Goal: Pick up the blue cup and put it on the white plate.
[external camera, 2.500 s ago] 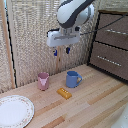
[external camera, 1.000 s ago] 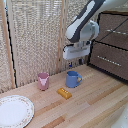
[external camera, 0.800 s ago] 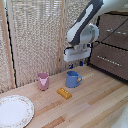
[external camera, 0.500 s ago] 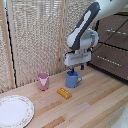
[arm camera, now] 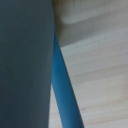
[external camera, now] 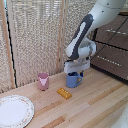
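Tool (external camera: 76,75), grip state unclear, lowered onto one blue cup (external camera: 73,80); one pink cup (external camera: 43,81), one white plate (external camera: 15,110) nearby

item count: one blue cup (external camera: 73,80), one pink cup (external camera: 43,81), one white plate (external camera: 14,111), one small yellow block (external camera: 64,93), one robot arm (external camera: 87,35), all on one wooden surface (external camera: 95,107).

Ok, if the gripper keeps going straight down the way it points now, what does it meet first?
Most likely the blue cup: the gripper sits right at its rim, and the wrist view is filled by the cup's blue edge. Below that is the wooden table. Exact contact is unclear.
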Robot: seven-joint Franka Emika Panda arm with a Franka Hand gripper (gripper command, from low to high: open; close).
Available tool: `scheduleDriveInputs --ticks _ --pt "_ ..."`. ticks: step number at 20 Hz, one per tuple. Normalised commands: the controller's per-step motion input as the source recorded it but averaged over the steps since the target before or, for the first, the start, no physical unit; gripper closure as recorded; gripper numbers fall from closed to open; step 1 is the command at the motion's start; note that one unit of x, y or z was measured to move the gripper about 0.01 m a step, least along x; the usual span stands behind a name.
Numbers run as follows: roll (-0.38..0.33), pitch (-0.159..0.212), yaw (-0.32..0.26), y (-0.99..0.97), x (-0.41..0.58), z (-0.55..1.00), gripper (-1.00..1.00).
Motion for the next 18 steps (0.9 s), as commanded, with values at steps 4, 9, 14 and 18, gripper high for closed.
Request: scheduleDriveInputs --ticks 4,9,14,18 --pt "-0.013 0.074 -0.004 0.13 0.000 -0.17 1.00" --pt "-0.019 0.044 0.003 0.09 -0.077 -0.12 1.00" --pt "-0.005 0.016 -0.073 0.05 -0.223 0.21 1.00" --pt "0.000 0.007 -0.102 0.10 0.000 0.90 1.00"
